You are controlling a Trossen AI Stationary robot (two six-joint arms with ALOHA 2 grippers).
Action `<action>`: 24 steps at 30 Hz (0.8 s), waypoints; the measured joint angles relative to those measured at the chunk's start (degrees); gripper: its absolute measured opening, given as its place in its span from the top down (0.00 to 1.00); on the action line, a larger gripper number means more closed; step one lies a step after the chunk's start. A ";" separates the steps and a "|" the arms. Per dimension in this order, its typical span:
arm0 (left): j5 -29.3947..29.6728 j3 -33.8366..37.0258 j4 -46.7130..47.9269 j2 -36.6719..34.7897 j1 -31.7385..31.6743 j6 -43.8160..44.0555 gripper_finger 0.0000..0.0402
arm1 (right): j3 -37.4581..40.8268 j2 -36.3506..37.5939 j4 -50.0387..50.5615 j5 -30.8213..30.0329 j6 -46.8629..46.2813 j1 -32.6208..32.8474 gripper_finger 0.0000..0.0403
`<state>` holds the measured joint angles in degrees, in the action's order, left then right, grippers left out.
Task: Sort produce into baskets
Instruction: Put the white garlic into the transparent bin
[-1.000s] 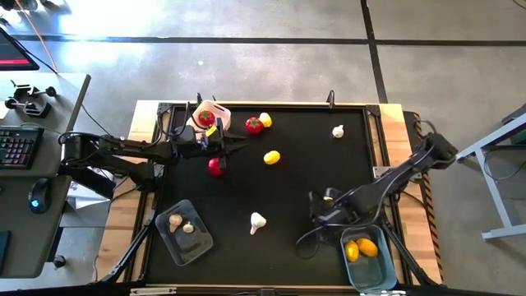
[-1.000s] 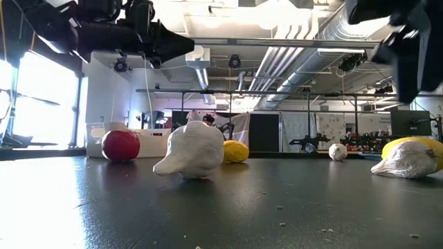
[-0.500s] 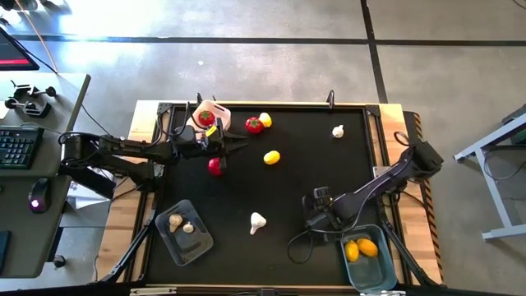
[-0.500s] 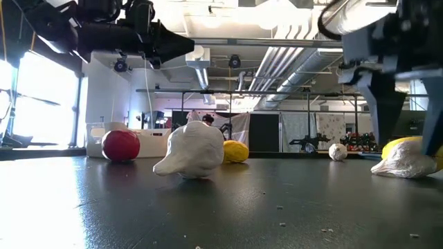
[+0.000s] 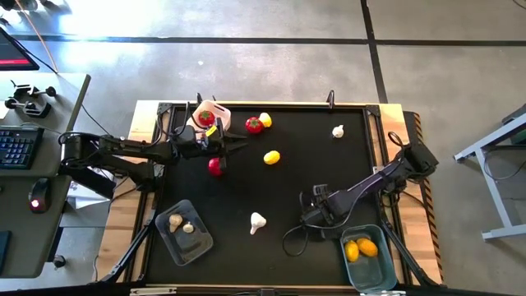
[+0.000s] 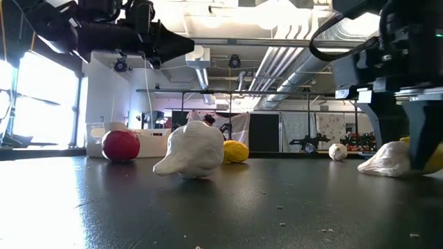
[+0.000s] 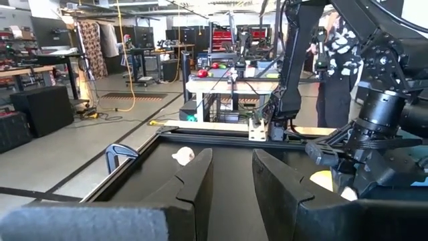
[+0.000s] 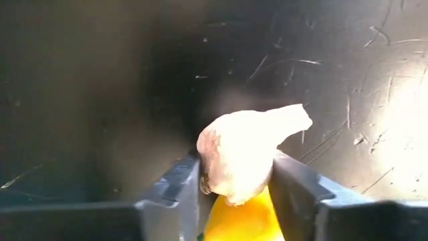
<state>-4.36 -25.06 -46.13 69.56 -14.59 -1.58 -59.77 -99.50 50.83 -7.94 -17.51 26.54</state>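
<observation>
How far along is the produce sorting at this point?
Done: one tomato in the white tub, two bulbs in the clear tub, two lemons in the blue tub.
In hand: the right claw grips a garlic bulb resting on the mat beside a lemon.
Left: two loose tomatoes, three loose lemons, two loose bulbs. The left claw hovers open.

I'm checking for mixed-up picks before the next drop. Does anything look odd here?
Yes: between the right gripper's fingers sit two kinds at once, a whitish garlic-like bulb and a yellow lemon-like oval pressed against it, close to the light blue plastic tub.
</observation>
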 joint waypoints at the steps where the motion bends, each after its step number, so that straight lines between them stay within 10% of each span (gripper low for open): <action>1: 0.00 0.00 0.02 0.00 0.00 0.00 0.78 | 0.00 0.03 -0.11 0.00 0.09 -0.29 0.70; 15: -4.03 -0.04 4.01 -0.02 0.02 -2.09 0.78 | 0.00 12.21 -16.16 -2.27 3.80 -10.66 0.78; 24: -10.45 -0.04 8.86 -0.04 1.98 -8.39 0.76 | 0.00 12.09 -39.14 10.05 13.53 -21.24 0.78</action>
<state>-14.81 -25.10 -37.27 69.52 -12.61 -9.97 -59.77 -87.42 11.69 2.10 -3.97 5.30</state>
